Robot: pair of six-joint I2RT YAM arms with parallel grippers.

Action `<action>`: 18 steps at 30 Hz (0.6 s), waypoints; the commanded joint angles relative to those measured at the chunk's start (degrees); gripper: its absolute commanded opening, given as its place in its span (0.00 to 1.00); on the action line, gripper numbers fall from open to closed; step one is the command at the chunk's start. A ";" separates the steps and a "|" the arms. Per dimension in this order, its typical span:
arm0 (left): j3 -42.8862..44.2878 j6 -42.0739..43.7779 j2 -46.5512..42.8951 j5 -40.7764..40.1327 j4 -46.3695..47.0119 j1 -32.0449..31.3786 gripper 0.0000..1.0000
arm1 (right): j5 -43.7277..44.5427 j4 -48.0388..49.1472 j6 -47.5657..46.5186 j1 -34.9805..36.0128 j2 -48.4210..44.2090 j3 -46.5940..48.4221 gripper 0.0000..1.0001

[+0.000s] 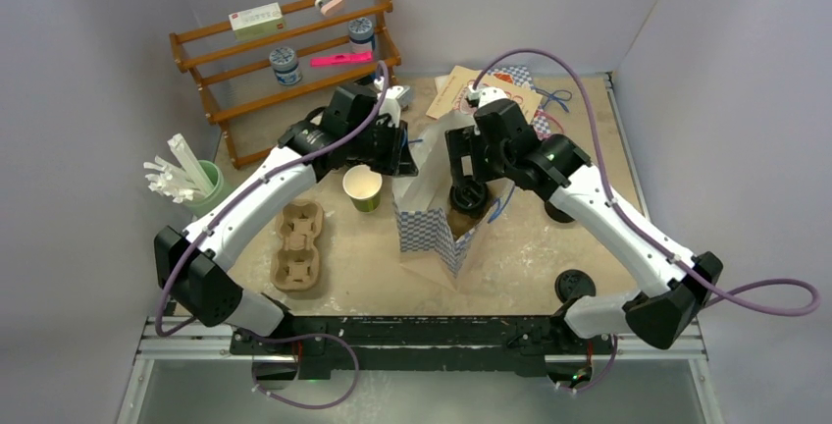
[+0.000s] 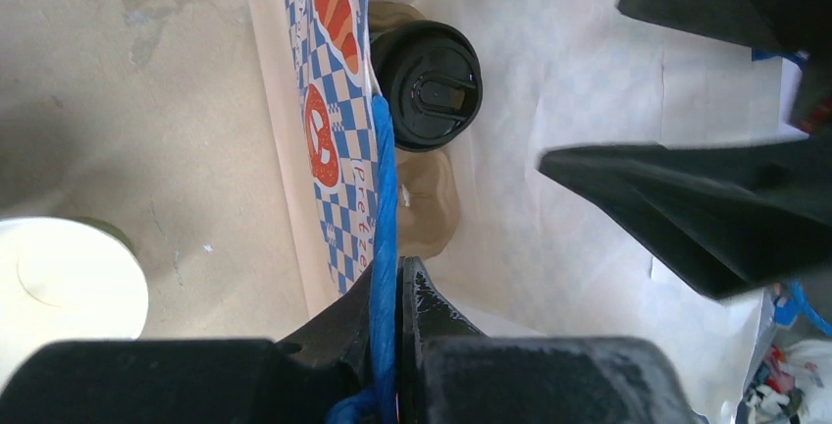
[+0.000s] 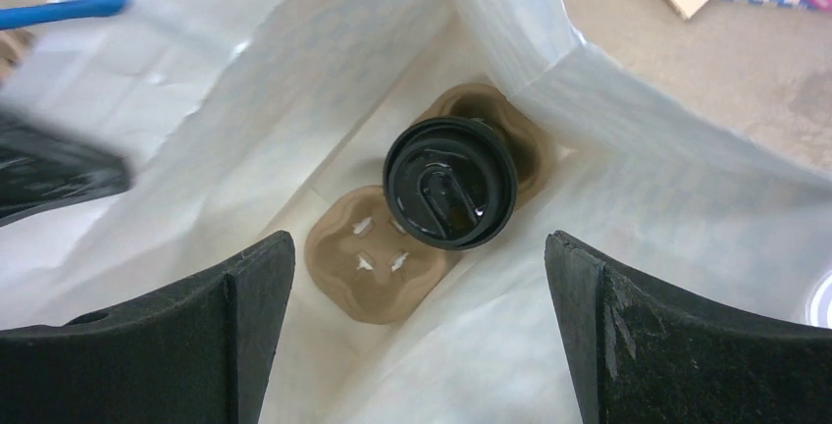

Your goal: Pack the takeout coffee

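**While left fingers pinch the handle, coffee stands in the bag**

As seen from the left wrist, the left fingers (image 2: 420, 298) are clamped shut on the blue rope handle (image 2: 384, 198) of the paper bag (image 1: 424, 220), with the rope running straight out between the tips. The right fingers (image 3: 235, 336) are spread wide with nothing between them, hanging over the open bag mouth, apart from the cup below.

The takeout coffee (image 3: 450, 184) is inside the bag at the bottom. It stands upright with its long axis vertical, and its black sip lid faces up toward the bag opening. It is seated in one pocket of a brown cardboard carrier (image 3: 365, 267); the pocket just beside it shows bare. White bag walls rise around cup and carrier on all sides.

Outside, the bag stands mid-counter (image 1: 373, 272), its blue checked side toward the arm bases. A green cup (image 1: 363, 188) with a white inside stands upright near the bag's left. Further left lies a second cardboard carrier (image 1: 298, 247).
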 commanded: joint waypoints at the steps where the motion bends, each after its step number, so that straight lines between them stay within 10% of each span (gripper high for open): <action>1: 4.98 -1.61 2.64 -4.91 4.46 0.01 0.07 | 1.28 1.68 -2.07 -0.28 -2.64 4.69 0.99; 9: 12.00 -2.45 5.03 -9.29 -1.18 0.01 0.71 | 6.07 0.48 -3.92 -0.27 -4.58 8.28 0.99; 18: 15.62 -1.09 -0.61 -6.24 -15.81 0.01 0.86 | 8.68 1.49 -5.28 -0.26 -4.95 10.80 0.99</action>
